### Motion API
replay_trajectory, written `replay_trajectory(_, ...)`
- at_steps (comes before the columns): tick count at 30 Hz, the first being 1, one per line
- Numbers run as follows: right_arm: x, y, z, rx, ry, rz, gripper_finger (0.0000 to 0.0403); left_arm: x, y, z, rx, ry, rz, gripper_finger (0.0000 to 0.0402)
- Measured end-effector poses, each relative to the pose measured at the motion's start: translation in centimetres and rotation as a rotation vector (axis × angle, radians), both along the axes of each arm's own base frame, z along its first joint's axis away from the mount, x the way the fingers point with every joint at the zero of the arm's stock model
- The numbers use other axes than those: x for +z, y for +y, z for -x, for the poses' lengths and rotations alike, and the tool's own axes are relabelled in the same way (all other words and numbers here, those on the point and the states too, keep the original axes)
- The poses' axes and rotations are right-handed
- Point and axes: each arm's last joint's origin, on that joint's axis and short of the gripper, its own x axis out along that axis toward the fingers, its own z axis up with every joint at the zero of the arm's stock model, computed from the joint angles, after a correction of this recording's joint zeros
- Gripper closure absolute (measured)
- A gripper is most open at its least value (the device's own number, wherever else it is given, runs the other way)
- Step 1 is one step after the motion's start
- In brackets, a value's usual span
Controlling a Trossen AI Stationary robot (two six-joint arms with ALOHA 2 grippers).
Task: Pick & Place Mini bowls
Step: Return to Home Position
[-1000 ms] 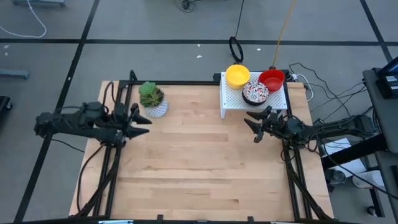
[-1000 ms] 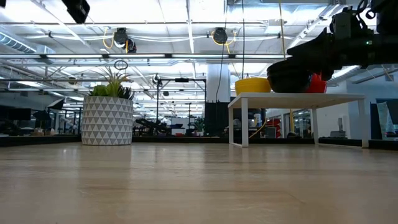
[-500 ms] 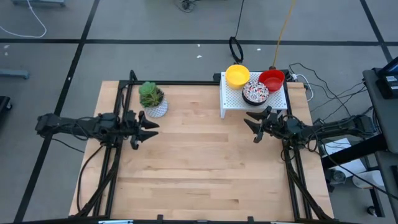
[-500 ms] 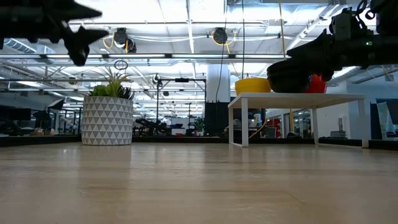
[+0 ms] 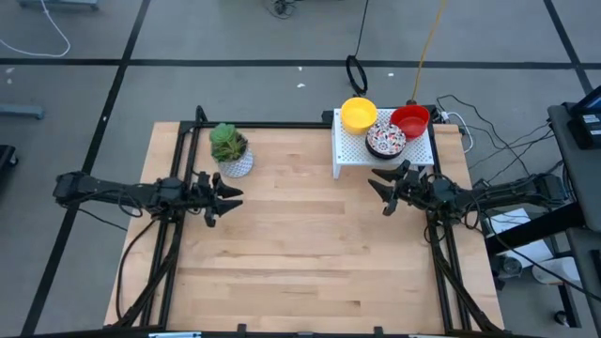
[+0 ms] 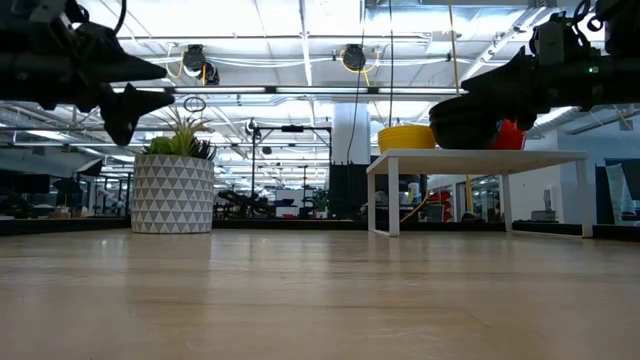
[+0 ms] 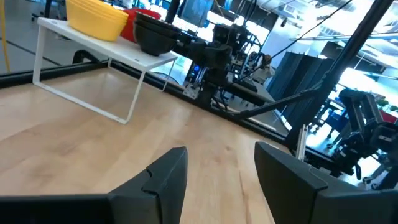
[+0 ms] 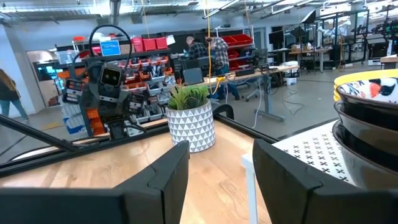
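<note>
The mini bowls sit on a white perforated rack (image 5: 352,150) at the table's far right: a yellow one (image 5: 358,114), a red one (image 5: 409,119) and a patterned one (image 5: 385,140) nearest the table's middle. In the right wrist view the patterned bowl (image 8: 368,93) tops a stack of dark-sided bowls. My right gripper (image 5: 383,192) (image 8: 221,168) hovers open just near of the rack, at about shelf height. My left gripper (image 5: 225,198) (image 7: 217,174) (image 6: 150,85) is open above the table's left part, pointing toward the rack (image 7: 93,46).
A white patterned pot with a green plant (image 5: 230,150) (image 6: 173,190) stands on the table just far of my left gripper. Bare wooden tabletop (image 5: 300,253) stretches between the arms and toward the near edge. People and shelving show in the room behind (image 8: 211,46).
My left gripper has moved toward the table's right and slightly toward the near edge, coming down into the low view from the top left. Its arm has stretched out. My right arm and the bowls have kept still.
</note>
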Motion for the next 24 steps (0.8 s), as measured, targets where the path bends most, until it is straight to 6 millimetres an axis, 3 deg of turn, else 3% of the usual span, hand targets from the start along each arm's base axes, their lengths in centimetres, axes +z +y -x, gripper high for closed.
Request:
replay_trajectory(9,0.0,0.0,0.0,0.0,0.0,0.0,0.0238,-0.15,0.0,0.0,0.001,0.023,-0.134,0.0213)
replay_trajectory(24,0.46,-0.01,0.35,0.0,-0.043,-0.002,0.0238,-0.13,0.0,0.0,0.0,0.021,-0.127,0.0213)
